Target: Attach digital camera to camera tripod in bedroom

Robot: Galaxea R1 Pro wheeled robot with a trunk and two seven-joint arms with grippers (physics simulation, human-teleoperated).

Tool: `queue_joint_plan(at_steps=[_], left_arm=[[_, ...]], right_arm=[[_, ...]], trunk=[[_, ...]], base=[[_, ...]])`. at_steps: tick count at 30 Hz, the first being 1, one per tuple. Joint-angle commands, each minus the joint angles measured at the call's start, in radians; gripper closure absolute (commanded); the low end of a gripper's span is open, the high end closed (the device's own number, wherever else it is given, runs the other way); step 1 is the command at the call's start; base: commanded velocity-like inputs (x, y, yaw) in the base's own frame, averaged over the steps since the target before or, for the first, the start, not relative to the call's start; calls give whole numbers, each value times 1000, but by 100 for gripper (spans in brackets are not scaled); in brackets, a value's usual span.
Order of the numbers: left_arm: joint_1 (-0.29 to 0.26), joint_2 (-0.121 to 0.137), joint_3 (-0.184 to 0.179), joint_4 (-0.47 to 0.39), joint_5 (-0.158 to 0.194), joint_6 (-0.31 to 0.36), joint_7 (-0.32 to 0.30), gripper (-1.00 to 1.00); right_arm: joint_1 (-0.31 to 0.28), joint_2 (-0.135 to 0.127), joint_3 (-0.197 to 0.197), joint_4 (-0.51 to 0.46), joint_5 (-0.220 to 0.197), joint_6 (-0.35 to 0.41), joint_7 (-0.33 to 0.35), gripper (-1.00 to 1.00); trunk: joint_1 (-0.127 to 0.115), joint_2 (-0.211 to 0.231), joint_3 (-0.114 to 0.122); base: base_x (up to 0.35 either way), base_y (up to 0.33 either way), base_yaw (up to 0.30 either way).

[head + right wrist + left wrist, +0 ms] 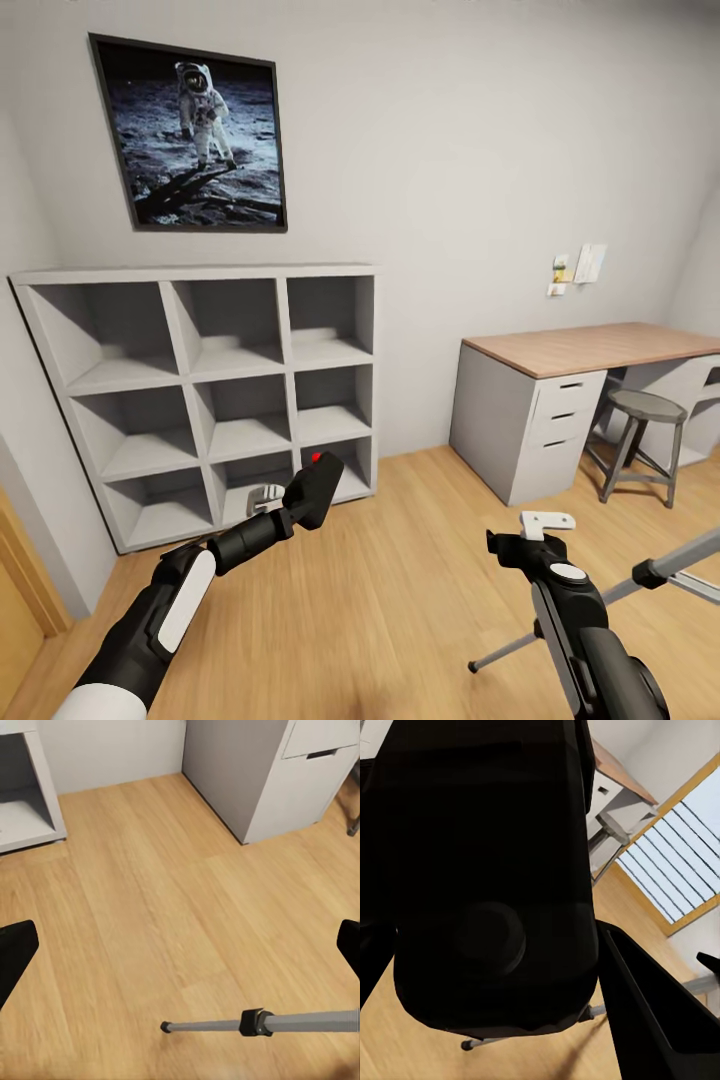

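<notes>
At the far left of the head view, a framed astronaut picture hangs on the pale grey wall above a grey nine-compartment cube shelf standing on the light wood floor. In front of the shelf's lower row, my left gripper is clamped on the small black digital camera with a round red button on top; through my left wrist camera the camera's dark body sits between my fingers. Further right, my right gripper hangs above the floor with its fingers wide apart, holding nothing. Beneath it a silver metal leg of the camera tripod lies nearly level over the boards. At the right stand a wood-topped grey desk with drawers and a round grey stool.
</notes>
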Motion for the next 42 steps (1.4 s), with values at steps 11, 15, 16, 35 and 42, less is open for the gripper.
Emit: queue_joint_plan(at_steps=[11, 15, 16, 35, 42], left_arm=[[-1, 1, -1, -1, 9, 7, 1, 100], [-1, 1, -1, -1, 9, 7, 1, 100], [-1, 1, -1, -1, 9, 7, 1, 100], [-1, 1, -1, 0, 9, 7, 1, 100], [-1, 1, -1, -1, 8, 7, 1, 100]], right_arm=[[-1, 1, -1, -1, 10, 6, 3, -100], [-1, 1, -1, -1, 10, 6, 3, -100], [-1, 1, -1, -1, 10, 6, 3, -100], [-1, 2, -1, 0, 10, 5, 3, -100], [-1, 2, -2, 0, 10, 5, 3, -100]], trunk=[[-42, 77, 33], [-58, 105, 46], [-62, 112, 49], [-134, 245, 109], [-161, 294, 131]], base=[[0, 0, 0], [0, 0, 0], [0, 0, 0], [0, 0, 0], [0, 0, 0]])
